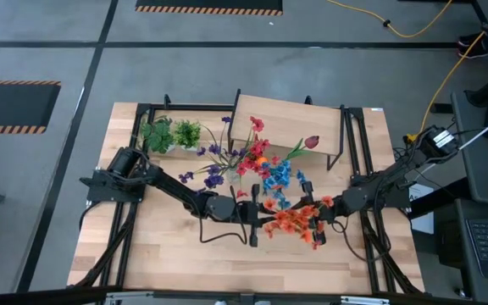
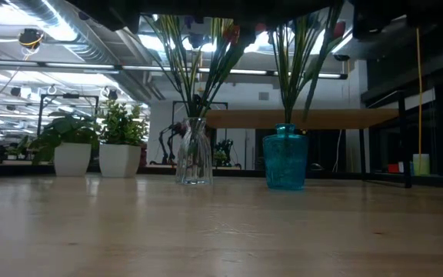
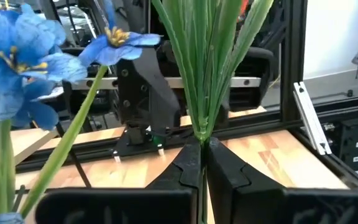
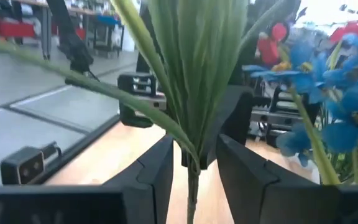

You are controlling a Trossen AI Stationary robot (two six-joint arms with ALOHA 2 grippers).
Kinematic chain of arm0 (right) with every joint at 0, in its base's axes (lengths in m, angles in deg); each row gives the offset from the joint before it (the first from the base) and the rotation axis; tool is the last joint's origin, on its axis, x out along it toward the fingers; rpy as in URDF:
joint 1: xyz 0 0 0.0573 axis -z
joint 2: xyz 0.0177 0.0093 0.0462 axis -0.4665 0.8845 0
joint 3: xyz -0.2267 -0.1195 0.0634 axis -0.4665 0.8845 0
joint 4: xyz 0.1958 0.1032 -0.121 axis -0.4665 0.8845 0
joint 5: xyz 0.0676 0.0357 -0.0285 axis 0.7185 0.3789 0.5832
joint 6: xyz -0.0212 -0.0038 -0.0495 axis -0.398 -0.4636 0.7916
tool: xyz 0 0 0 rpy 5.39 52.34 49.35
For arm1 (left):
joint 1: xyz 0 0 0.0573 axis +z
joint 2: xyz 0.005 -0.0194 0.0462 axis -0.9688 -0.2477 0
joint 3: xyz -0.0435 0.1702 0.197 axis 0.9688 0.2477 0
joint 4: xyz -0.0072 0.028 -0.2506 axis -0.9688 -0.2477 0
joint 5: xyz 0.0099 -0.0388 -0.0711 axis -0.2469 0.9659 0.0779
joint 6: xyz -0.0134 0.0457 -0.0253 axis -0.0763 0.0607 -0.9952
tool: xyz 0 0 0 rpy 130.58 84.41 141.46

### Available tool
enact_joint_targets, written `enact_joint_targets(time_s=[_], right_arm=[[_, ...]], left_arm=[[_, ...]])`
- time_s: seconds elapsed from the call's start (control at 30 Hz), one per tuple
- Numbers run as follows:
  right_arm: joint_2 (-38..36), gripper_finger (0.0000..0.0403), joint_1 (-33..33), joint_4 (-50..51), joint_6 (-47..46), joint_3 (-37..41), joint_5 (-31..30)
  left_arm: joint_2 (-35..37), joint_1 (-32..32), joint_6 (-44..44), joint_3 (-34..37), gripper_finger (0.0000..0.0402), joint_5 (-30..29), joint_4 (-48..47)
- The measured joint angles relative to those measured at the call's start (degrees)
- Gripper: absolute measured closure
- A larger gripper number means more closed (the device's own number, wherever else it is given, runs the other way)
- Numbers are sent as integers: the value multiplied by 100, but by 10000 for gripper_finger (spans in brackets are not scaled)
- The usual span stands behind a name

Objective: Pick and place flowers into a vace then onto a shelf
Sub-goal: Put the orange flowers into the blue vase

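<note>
An orange-red spray (image 1: 291, 222) stands upright between my two grippers, over the table's near middle. My left gripper (image 1: 257, 222) (image 3: 202, 144) reaches in level from the left and is shut on it. My right gripper (image 1: 318, 217) (image 4: 193, 146) comes level from the right and is open, one finger on each side of the same stem, apart from it. Behind, blue flowers (image 1: 278, 178), red-pink flowers (image 1: 252, 157) and purple flowers (image 1: 213, 174) stand with their stems in a clear vase (image 2: 193, 154) and a teal vase (image 2: 285, 158). The shelf (image 1: 286, 123) stands at the far side, a dark red bud (image 1: 312, 141) over its front edge. My left gripper pinches the spray's green stem (image 3: 202, 132) between its two fingers, just below where the long leaves fan out. The fingers come level from the table's left and lie across the stem. The spray stands upright, blooms above the fingers, and the stem runs on below them.
Two leafy tufts in white pots (image 1: 155, 134) (image 1: 186, 133) stand at the far left. The vases and their blooms crowd the table's middle, just beyond the grippers. Bare wood lies along the near edge (image 2: 221, 231). Black frame rails (image 1: 350, 135) flank the shelf.
</note>
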Motion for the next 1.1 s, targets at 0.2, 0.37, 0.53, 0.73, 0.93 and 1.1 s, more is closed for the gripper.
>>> enact_joint_targets(time_s=[0.2,0.37,0.53,0.73,0.93,1.1], right_arm=[[251,277,44,230,42,-340,2],[325,277,44,226,152,-425,2],[325,281,44,244,152,-425,2],[325,350,48,270,179,-425,4],[325,386,46,267,198,-425,17],[325,394,46,267,210,-425,20]], left_arm=[[0,2,2,0,397,42,-4],[0,-8,104,0,397,48,-50],[0,-31,212,0,397,44,-45],[0,-31,212,0,396,44,-45],[0,-31,208,0,379,41,-45],[0,-77,205,0,348,37,-46]])
